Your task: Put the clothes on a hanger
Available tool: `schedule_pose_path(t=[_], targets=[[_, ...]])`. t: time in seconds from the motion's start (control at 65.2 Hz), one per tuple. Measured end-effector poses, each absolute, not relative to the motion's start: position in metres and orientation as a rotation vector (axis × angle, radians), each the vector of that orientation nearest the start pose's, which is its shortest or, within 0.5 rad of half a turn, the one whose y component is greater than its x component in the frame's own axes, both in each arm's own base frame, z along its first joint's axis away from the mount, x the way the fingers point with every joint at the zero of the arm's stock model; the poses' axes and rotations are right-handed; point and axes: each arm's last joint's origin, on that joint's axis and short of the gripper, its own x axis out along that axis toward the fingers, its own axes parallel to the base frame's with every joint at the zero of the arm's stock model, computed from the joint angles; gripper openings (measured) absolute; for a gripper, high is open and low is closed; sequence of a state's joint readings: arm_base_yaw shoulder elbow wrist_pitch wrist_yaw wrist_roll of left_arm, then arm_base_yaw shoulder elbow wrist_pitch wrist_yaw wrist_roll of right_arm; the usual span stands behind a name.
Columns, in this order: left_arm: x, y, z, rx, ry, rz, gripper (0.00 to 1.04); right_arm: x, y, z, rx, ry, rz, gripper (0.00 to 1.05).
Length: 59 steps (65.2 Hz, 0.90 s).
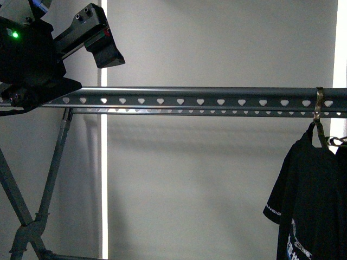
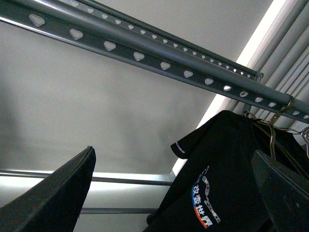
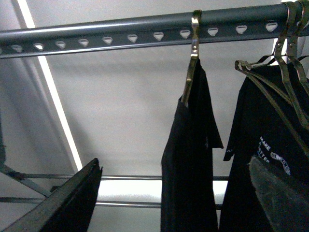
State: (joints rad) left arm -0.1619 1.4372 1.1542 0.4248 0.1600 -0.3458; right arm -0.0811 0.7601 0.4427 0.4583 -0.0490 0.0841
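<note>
hidden/cut off: T-shirt [image 1: 306, 200] runs off the right and bottom edges of front view, so the chest print is only partly readable. Right arm isn't in front view.
left arm [image 1: 32, 59]: upper left of front view, covering that stretch of the rail.
left gripper [image 2: 174, 151]: jaws wide apart, nothing between them.
right gripper [image 3: 175, 162]: jaws spread, empty.
T-shirt location: hangs from a metal hook [image 1: 319, 111] over the rack rail [image 1: 200, 97], far right of front view, clear of both grippers.
right wrist view: dark garment [image 3: 186, 164] hangs edge-on from a metal hook. Beside it is a lettered black shirt [image 3: 270, 145] on wire hangers [image 3: 285, 63]. Can't tell which is the front-view T-shirt.
legs: crossed grey legs [image 1: 32, 216] lower left, cut off by the frame.
</note>
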Motion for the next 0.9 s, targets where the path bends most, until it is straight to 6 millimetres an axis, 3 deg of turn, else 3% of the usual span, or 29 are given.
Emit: schedule_pose_path(t=[0.107, 0.199, 0.307, 0.429, 0.567, 0.644, 0.904], targets=[[0.327, -0.058, 0.368, -0.342, -0.085, -0.343, 0.98, 0.127, 0.005, 0.241, 0.077, -0.173, -0.062, 0.96], [0.326, -0.059, 0.367, -0.312, -0.07, -0.299, 0.95, 0.103, 0.013, 0.227, 0.042, -0.081, 0.0, 0.81], [0.305, -0.049, 0.345, -0.142, -0.024, -0.039, 0.76, 0.098, 0.009, 0.209, 0.012, -0.002, 0.032, 0.62], [0.263, -0.031, 0.293, -0.03, -0.012, -0.004, 0.42, 0.098, 0.0, 0.196, 0.005, 0.001, 0.001, 0.29], [0.236, -0.021, 0.26, -0.015, -0.001, 0.0, 0.15, 0.098, 0.0, 0.189, 0.004, 0.004, 0.005, 0.02], [0.224, -0.019, 0.248, -0.011, 0.002, -0.004, 0.03, 0.098, 0.0, 0.185, 0.001, 0.007, 0.004, 0.03], [0.181, -0.001, 0.208, -0.004, 0.012, 0.003, 0.04, 0.098, 0.0, 0.176, 0.001, 0.003, 0.003, 0.02]])
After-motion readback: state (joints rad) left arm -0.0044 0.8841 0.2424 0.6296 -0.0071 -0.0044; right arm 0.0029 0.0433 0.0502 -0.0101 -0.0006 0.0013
